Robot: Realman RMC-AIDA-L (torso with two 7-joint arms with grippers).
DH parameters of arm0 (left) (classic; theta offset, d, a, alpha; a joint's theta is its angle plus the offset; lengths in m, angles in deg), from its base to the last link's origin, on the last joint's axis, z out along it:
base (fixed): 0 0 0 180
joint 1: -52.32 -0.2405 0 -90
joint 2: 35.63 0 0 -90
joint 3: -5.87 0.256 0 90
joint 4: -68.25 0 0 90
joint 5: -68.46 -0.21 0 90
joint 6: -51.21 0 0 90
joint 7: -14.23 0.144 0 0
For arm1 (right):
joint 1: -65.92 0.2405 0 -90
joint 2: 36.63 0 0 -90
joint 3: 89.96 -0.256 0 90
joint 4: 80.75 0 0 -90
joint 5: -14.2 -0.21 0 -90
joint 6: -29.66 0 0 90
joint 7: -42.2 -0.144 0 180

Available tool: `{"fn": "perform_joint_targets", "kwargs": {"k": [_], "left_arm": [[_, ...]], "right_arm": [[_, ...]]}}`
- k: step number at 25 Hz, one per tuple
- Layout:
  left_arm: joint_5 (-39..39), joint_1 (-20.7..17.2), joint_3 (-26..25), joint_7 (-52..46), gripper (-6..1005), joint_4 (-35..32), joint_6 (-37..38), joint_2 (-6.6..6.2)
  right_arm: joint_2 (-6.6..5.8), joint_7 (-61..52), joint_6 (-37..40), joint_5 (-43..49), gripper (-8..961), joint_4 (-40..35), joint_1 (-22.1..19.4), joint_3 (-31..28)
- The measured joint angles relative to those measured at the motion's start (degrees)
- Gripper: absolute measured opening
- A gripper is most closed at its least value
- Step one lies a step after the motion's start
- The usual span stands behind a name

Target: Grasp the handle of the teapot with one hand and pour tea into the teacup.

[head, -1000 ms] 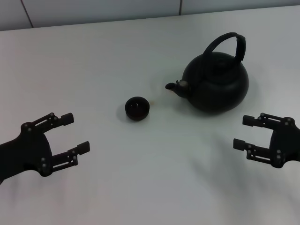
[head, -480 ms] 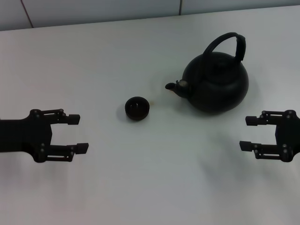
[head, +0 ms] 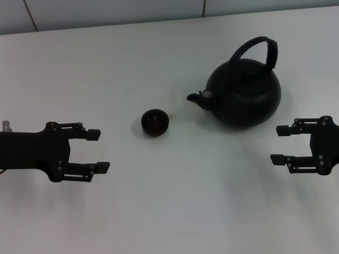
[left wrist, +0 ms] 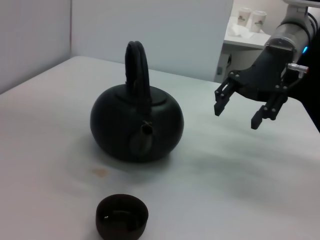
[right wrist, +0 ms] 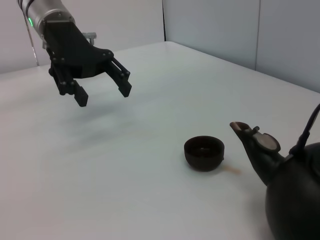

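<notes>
**Teapot and teacup on the worktop, both grippers apart from them**

Teapot (head: 243, 94) sits upright on the white worktop (head: 159, 211), toward the far right in the head view, its short spout (head: 197, 98) pointing toward the robot's left. The handle (head: 259, 50) arches tall over the top of the pot, with nothing touching it. The teacup (head: 155, 121) stands on the worktop just off the spout's end, clear of the pot, between the two arms and closer to the left one. A faint brownish mark (left wrist: 99, 172) shows on the surface between cup and pot.

The right gripper (head: 282, 144) hovers near the teapot's lower right side, not touching it, jaws partly open and holding nothing. The left gripper (head: 98, 150) hovers over the left part of the worktop, well apart from the teacup, jaws spread wide and empty.
</notes>
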Motion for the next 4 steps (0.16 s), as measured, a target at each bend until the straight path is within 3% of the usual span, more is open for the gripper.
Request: {"fn": "perform_joint_targets", "kwargs": {"k": [4], "left_arm": [[0.0, -0.06, -0.63, 0.0, 800, -0.04, -0.05, 0.05]], "right_arm": [[-0.04, 0.0, -0.36, 0.04, 679, -0.29, 0.1, 0.02]]}}
